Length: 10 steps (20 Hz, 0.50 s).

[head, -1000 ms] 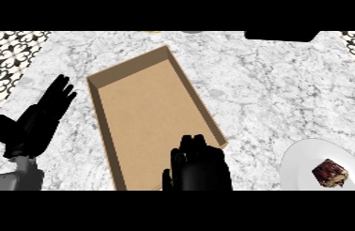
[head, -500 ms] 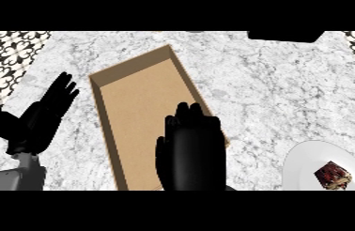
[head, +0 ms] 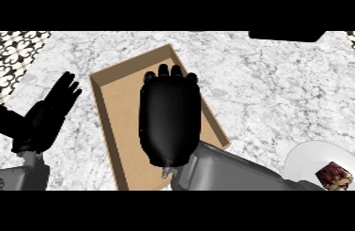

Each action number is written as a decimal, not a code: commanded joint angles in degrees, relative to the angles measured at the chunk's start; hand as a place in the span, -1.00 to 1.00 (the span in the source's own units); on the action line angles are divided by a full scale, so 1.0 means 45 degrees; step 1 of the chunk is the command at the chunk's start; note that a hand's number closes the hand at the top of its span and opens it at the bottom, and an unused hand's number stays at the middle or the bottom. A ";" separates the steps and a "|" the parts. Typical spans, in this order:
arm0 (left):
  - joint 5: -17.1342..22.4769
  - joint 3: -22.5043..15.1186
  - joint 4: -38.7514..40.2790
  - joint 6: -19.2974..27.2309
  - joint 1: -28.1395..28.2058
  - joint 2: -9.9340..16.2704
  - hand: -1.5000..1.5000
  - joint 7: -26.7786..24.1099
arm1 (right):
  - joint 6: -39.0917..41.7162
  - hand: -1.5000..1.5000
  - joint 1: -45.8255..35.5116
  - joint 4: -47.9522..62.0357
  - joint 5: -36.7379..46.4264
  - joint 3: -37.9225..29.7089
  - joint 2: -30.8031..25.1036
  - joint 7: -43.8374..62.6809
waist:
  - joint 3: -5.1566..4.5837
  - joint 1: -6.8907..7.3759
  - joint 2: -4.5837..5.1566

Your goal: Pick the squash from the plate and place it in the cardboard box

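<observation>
Head view shows you the right hand (head: pixel 168 119) over the cardboard box (head: pixel 111 108), fingers curled down — holding the squash. Another, dark red item sits on the plate (head: pixel 308 155), lower right; left hand (head: pixel 45 117) rests open at left.

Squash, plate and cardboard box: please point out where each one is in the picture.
squash (head: pixel 334 175), head view, under the back of the right hand holding it.
plate (head: pixel 305 157), head view, on its bare white rim.
cardboard box (head: pixel 116 96), head view, on its bare brown floor.

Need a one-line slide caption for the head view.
Right robot hand closed around the squash above the cardboard box; another, dark red item on the plate; left robot hand resting open.
</observation>
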 commanded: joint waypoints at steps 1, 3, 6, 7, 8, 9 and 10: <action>0.0105 0.0233 0.0030 -0.0040 -0.0178 0.0192 0.00 0.0110 | -0.1178 1.00 -0.0985 0.1920 -0.1179 0.0011 0.0195 0.2424 | 0.0024 -0.0086 0.0045; 0.0187 0.0161 0.0098 -0.0008 -0.0204 0.0028 0.00 0.0222 | -0.1458 1.00 -0.1509 0.2603 -0.1716 0.0131 0.0196 0.2520 | 0.0023 -0.0061 0.0044; 0.0378 0.0436 -0.0229 -0.0296 0.0353 0.0225 0.00 -0.0127 | -0.2616 1.00 -0.0973 0.3239 -0.2426 0.0260 0.0196 0.2307 | 0.0030 0.0025 0.0042; 0.0052 0.0043 -0.0327 0.0006 0.0046 0.0053 0.00 0.0277 | -0.2518 1.00 -0.0686 0.3268 -0.3119 0.0101 0.0196 0.2277 | 0.0040 -0.0027 0.0054; 0.0126 0.0186 -0.0233 -0.0144 0.0155 0.0154 0.00 0.0066 | -0.2697 1.00 -0.0300 0.3469 -0.3467 -0.0132 0.0196 0.2108 | 0.0039 -0.0045 0.0078; 0.0279 0.0314 -0.0120 -0.0228 0.0094 0.0191 0.00 0.0035 | -0.2672 1.00 0.0046 0.3594 -0.3608 -0.0060 0.0197 0.2398 | 0.0036 -0.0120 0.0068; -0.0083 0.0049 -0.0192 -0.0062 0.0419 -0.0057 0.00 -0.0273 | -0.2810 1.00 -0.0122 0.3979 -0.3472 -0.0383 0.0197 0.2607 | 0.0035 -0.0124 0.0058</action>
